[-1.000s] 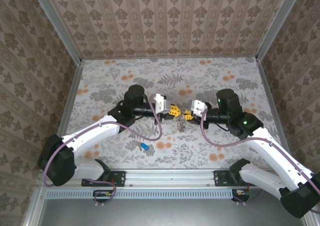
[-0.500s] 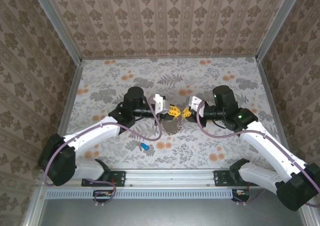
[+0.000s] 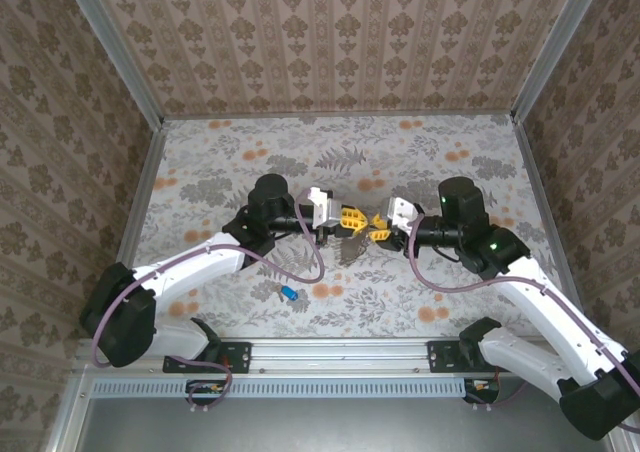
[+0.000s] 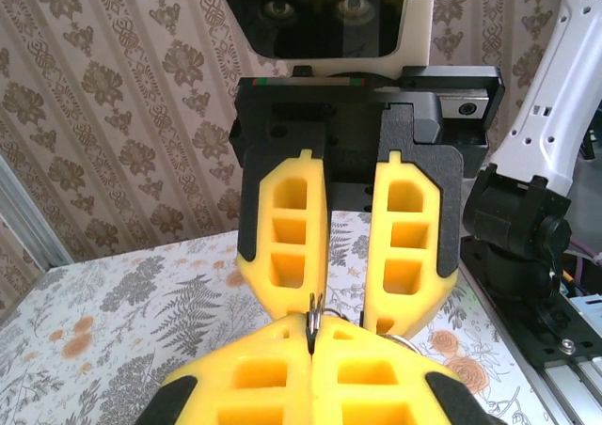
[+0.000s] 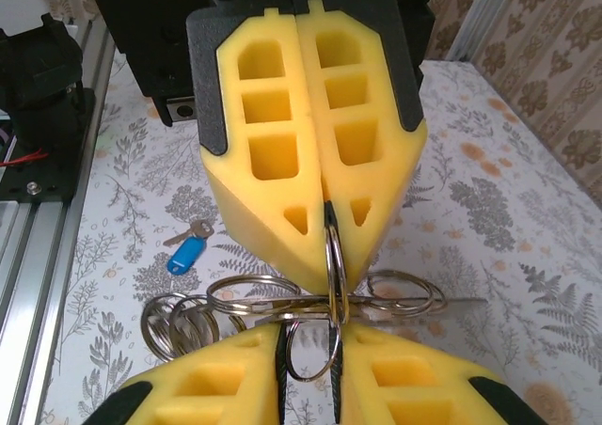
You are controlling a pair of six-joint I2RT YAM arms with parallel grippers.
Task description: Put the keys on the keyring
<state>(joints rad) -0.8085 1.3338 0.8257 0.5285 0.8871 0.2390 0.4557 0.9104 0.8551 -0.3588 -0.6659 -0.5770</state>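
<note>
The keyring (image 3: 350, 248) is a bunch of linked silver split rings hanging between my two grippers above the table's middle. My left gripper (image 3: 347, 218) is shut, pinching one upright ring (image 5: 329, 256) edge-on at its fingertips (image 4: 313, 329). My right gripper (image 3: 381, 228) faces it tip to tip with its jaws parted. A small ring hangs in the gap between its fingers (image 5: 310, 340). The other rings (image 5: 250, 277) fan out sideways. One of the keys, with a blue head (image 3: 291, 293), lies on the table near the left arm (image 5: 185, 254), apart from both grippers.
The floral-patterned table (image 3: 450, 172) has patterned walls on three sides and a metal rail (image 3: 340, 352) at the near edge. Purple cables (image 3: 315, 257) loop from both wrists close to the rings.
The right gripper's jaws have parted a little. It came in towards the left gripper, then backed off slightly. The left gripper has stayed shut on its ring.
</note>
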